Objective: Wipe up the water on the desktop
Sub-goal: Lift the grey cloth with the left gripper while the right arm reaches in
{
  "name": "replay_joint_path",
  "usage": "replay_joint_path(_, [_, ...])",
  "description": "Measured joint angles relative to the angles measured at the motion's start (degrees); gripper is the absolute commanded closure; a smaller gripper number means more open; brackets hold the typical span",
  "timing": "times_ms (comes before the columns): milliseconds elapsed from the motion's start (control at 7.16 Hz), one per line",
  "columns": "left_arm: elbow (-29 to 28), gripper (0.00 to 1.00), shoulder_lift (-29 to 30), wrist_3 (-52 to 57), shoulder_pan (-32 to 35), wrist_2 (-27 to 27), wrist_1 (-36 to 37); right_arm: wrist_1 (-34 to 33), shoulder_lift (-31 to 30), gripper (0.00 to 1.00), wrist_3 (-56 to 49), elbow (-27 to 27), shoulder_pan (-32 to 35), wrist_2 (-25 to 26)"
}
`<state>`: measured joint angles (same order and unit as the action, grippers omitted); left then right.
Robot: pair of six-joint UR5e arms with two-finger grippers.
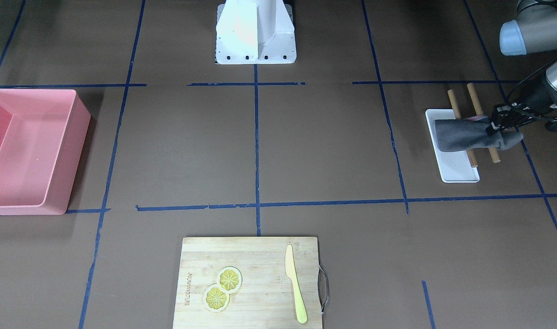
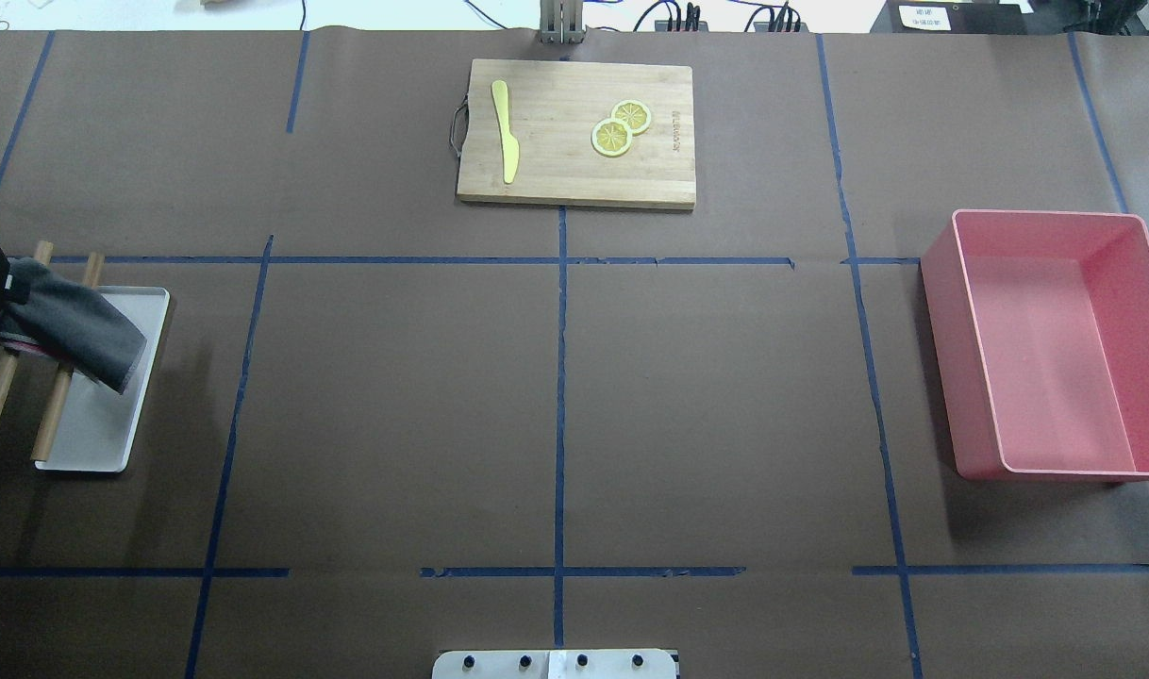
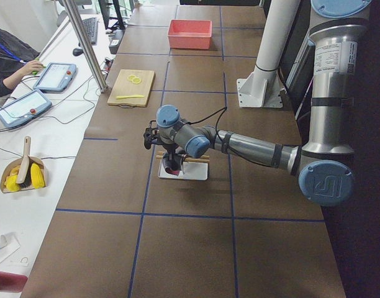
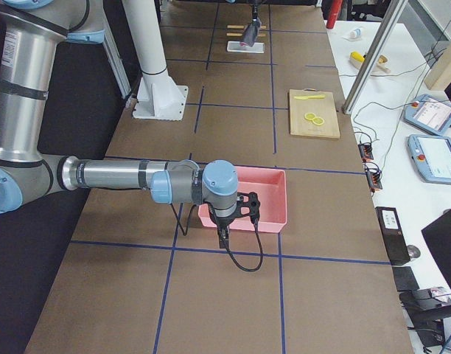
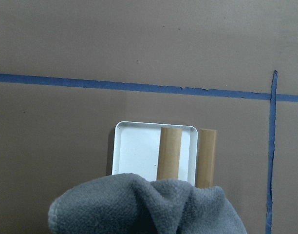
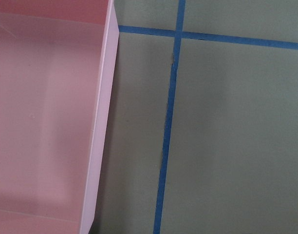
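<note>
The desktop [image 1: 324,151] is dark brown with blue tape lines; I see no water on it. My left gripper [image 1: 501,122] is at the table's left end, shut on a grey cloth [image 1: 461,134]. The cloth hangs over a small white tray [image 1: 459,167] and two wooden rods [image 1: 474,98], one over the tray and one beside it. The left wrist view shows the cloth [image 5: 144,204] low in the frame, with the tray [image 5: 137,146] and rods [image 5: 169,151] beyond it. My right gripper [image 4: 224,237] shows only in the exterior right view, beside the pink bin; it is open.
An empty pink bin [image 2: 971,377] stands at the table's right end. A wooden cutting board [image 2: 556,170] at the far middle edge carries a yellow knife [image 2: 506,132] and two lemon slices [image 2: 620,127]. The robot's white base [image 1: 255,32] stands at the near edge.
</note>
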<state>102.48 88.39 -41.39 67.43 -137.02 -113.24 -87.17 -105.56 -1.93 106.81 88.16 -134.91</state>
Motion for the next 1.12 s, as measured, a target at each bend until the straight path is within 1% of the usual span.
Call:
replay_joint_path(140, [0.95,1.0,-0.01,-0.59,0.19,-0.08,0.13,0.85,0.02,0.0,-0.21,0.01,-0.12,0.0])
replay_joint_path(279, [1.69,1.0,0.3,-3.47,0.34,-0.14,0.26,2.8,0.12,0.0,-0.27,0.01,-0.59,-0.02])
replay_joint_path(559, [3.13,1.0,2.3,-14.18,0.39,-0.2,0.3,9.05,0.31,0.0,0.09,0.04,-2.45,-0.4])
replay_joint_path(698, [4.35,1.0,3.61,-20.51,0.34,-0.31,0.3,13.7,0.81,0.0,0.17,0.01,-4.23,-0.88])
replay_joint_path(838, [5.46,1.0,5.41,-27.05,0.22,-0.48,0.3,18.08,2.59,0.0,0.16,-0.01,-7.08,-1.14])
replay_joint_path(978, [6.11,1.0,7.77,-33.58,0.04,-0.64,0.3,20.4,6.24,0.0,0.12,-0.09,-10.79,-1.33])
replay_joint_path(1117, [6.5,1.0,10.56,-40.39,-0.31,-0.71,0.3,21.09,10.92,0.0,0.15,-0.2,-15.22,-1.51])
